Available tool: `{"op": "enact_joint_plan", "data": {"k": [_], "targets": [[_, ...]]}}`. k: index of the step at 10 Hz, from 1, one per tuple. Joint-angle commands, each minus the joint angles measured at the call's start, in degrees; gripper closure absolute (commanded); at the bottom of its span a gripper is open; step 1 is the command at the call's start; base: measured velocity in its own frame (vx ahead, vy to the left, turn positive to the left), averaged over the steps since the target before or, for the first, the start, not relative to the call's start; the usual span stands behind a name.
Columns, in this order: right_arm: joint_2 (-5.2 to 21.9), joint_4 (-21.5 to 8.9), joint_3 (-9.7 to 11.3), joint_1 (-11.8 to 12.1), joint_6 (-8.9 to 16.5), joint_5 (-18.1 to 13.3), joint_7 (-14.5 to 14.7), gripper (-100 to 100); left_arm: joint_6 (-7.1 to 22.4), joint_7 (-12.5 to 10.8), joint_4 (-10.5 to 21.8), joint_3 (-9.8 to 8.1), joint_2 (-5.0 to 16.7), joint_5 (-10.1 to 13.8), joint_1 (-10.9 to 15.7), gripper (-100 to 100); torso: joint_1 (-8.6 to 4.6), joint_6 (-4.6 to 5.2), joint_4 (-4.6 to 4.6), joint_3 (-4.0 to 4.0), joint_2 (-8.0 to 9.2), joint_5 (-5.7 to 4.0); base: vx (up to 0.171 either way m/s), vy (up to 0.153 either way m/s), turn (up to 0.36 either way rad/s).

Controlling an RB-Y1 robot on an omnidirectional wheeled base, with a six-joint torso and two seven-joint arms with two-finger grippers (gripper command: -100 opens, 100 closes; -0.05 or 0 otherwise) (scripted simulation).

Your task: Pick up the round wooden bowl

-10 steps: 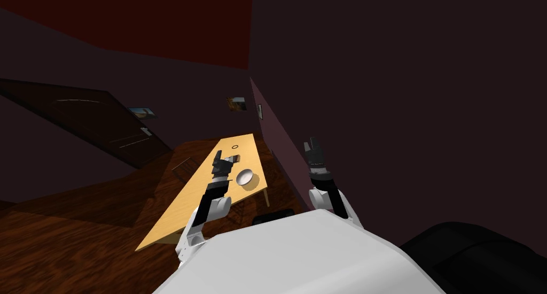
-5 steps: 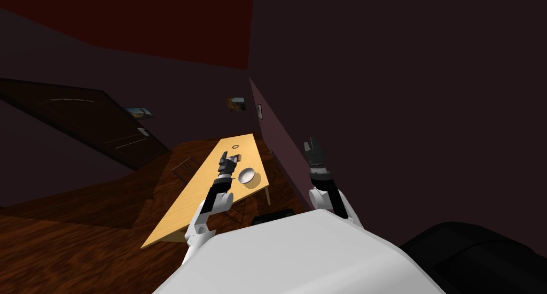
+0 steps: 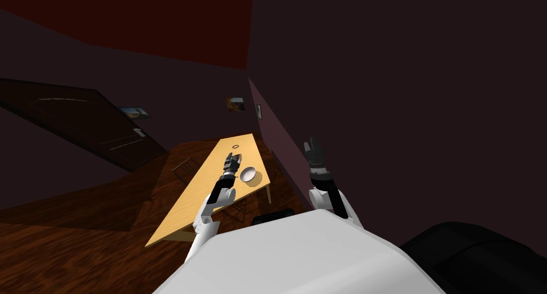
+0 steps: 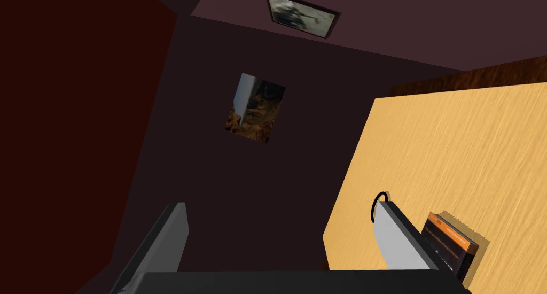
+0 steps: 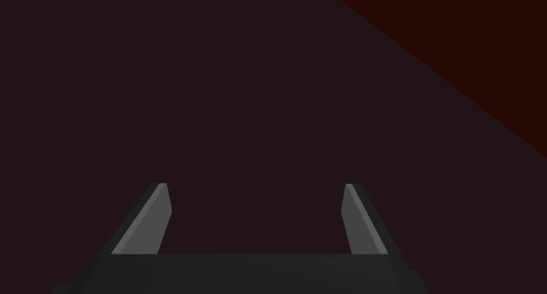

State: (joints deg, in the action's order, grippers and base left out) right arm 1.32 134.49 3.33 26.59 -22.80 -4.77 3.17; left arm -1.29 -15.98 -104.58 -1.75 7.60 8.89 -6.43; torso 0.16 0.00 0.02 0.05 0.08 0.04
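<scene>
A round pale bowl (image 3: 248, 175) rests on the light wooden table (image 3: 203, 197), near its right edge. My left gripper (image 3: 232, 158) hovers over the table just left of the bowl and a little beyond it, apart from it. In the left wrist view my left gripper (image 4: 280, 213) is open with nothing between its fingers (image 4: 398, 240). My right gripper (image 3: 311, 146) is raised to the right of the table, by the wall, and in its wrist view my right gripper (image 5: 256, 197) is open and empty.
A small dark box with an orange edge (image 4: 451, 245) lies on the table beside my left hand. A thin black ring (image 3: 235, 146) lies at the table's far end. A chair (image 3: 184, 168) stands left of the table. A wall (image 3: 278, 141) runs close along the right.
My left arm has reached farther forward and to the right over the table, closing on the bowl. My view has shifted slightly. My right arm has stayed still.
</scene>
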Motion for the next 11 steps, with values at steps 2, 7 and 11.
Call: {"op": "enact_joint_plan", "data": {"k": [2,7,11], "targets": [[0.0,0.0,0.0,0.0,0.0,0.0,0.0,0,3.3,-1.1,4.0,0.03,0.5,0.7,2.5,-100,-0.01,-0.01,0.0,0.0,-0.01,0.0,-0.025,0.036,-0.038],[0.0,0.0,0.0,0.0,0.0,0.0,0.0,0,10.2,-3.1,11.3,0.35,1.2,2.1,7.2,-100,-0.03,-0.02,-0.01,-0.02,-0.05,0.0,-0.025,0.046,-0.05],[0.0,0.0,0.0,0.0,0.0,0.0,0.0,0,15.7,-4.4,15.9,0.72,1.8,3.1,10.1,-100,-0.06,-0.02,-0.01,-0.04,-0.08,-0.01,-0.012,0.032,-0.045]]}}
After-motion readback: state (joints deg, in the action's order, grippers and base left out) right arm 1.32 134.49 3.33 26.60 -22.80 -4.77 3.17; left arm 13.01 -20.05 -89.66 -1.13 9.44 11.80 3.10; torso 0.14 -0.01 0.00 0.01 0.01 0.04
